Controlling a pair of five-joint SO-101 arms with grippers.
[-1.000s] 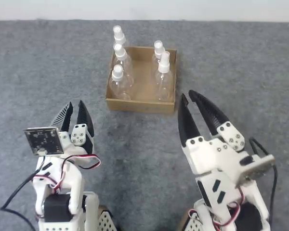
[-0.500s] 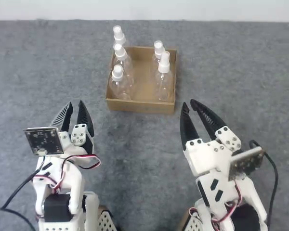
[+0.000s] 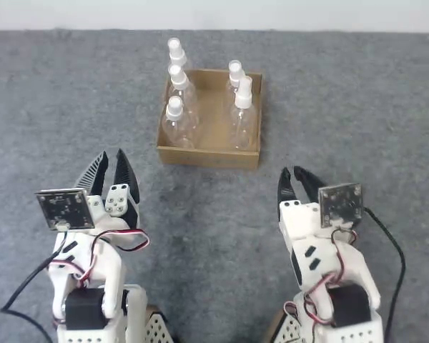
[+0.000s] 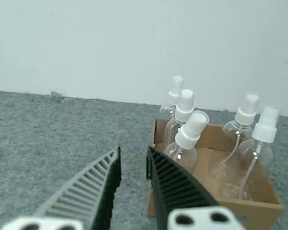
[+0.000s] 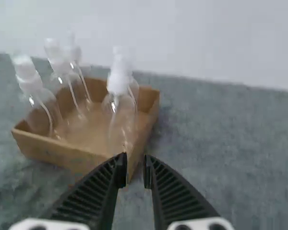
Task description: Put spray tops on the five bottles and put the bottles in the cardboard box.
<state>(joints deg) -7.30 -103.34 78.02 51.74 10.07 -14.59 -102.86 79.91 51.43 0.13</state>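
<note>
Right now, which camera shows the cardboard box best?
The high view: it looks down into the cardboard box, showing all four walls. In the left wrist view the left gripper hides a near corner; in the right wrist view the right gripper does likewise.

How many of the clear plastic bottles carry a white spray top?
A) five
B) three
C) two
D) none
A: the high view shows five clear plastic bottles, and each one has a white spray top on its neck.
</note>
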